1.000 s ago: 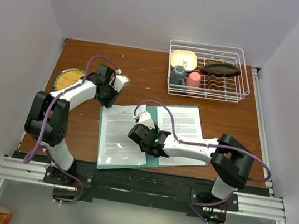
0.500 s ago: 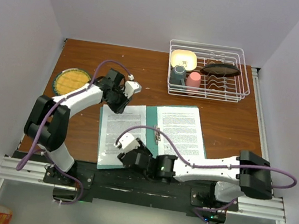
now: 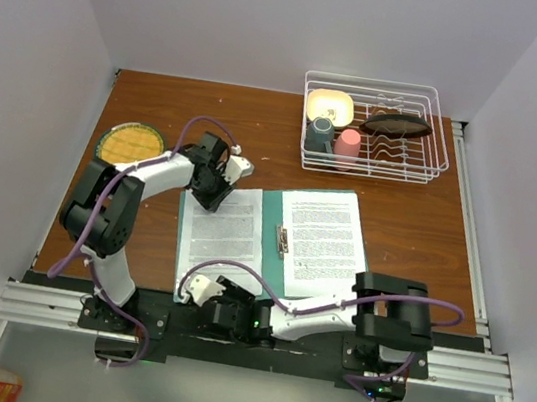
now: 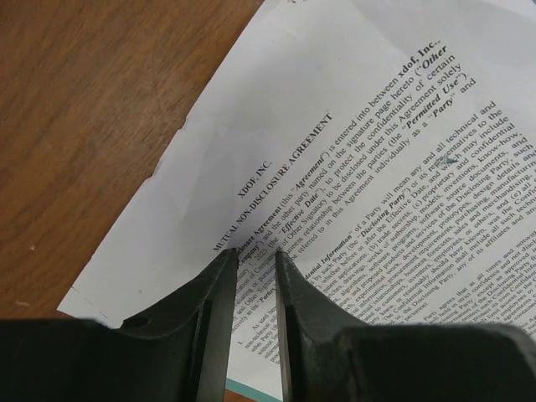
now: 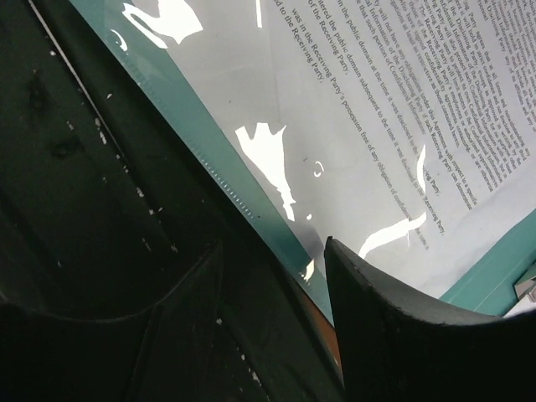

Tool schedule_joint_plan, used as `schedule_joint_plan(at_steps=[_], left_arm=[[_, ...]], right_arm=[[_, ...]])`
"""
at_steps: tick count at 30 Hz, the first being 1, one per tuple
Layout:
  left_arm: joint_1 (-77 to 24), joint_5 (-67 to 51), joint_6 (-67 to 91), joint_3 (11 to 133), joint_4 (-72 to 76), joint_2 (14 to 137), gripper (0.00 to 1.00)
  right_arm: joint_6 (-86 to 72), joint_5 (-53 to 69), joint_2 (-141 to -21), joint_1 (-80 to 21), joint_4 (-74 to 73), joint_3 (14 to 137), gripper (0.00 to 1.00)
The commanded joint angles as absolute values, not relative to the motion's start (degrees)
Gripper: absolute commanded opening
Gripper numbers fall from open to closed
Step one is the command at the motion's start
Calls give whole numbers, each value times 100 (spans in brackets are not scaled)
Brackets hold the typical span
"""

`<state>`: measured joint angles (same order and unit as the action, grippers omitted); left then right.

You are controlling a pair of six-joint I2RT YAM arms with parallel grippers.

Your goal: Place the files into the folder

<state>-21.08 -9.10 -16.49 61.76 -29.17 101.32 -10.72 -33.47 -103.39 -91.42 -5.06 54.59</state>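
Observation:
The teal folder (image 3: 271,237) lies open on the wooden table, with a printed white sheet on each leaf: one file on the left (image 3: 228,235), one on the right (image 3: 323,229). My left gripper (image 3: 211,191) is low over the left sheet's far-left corner. In the left wrist view its fingers (image 4: 254,255) stand a narrow gap apart over the printed text (image 4: 352,151), with nothing between them. My right gripper (image 3: 193,289) is at the near edge of the folder's left leaf. In the right wrist view it (image 5: 274,251) is open, the folder's teal edge (image 5: 188,113) running between the fingers, beside a glossy sheet (image 5: 402,109).
A white wire dish rack (image 3: 376,126) holding a yellow bowl, cups and a dark dish stands at the back right. A round yellow-green plate (image 3: 128,143) lies at the left. The metal rail (image 3: 248,335) runs along the near edge. Walls close in on three sides.
My right arm swung from the folder's middle down to the near edge of its left leaf. My left gripper moved right onto the left sheet's far corner, and that sheet now lies straighter.

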Motion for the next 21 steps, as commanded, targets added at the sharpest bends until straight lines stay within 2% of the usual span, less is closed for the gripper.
schedule_joint_plan(at_steps=[1,8,15,19,21], left_arm=[[-2109,-826,-1573,6389,-2751,10336,30],[-2118,-870,-1538,6276,-2716,10415,30],[-2171,-800,-1556,6179,-2751,10521,29],[-2180,-721,-1582,6126,-2830,10468,28],[-2171,-703,-1608,6152,-2891,10337,28]], right_arm=[[-976,-3401,-10608,-9176,-159,5651,57],[-774,-3814,-11223,-9211,439,5809,54],[-861,-4902,-11865,-9474,273,6380,49],[-1317,-4966,-11427,-9510,289,6048,40],[-1449,-4948,-10865,-9510,447,5697,31]])
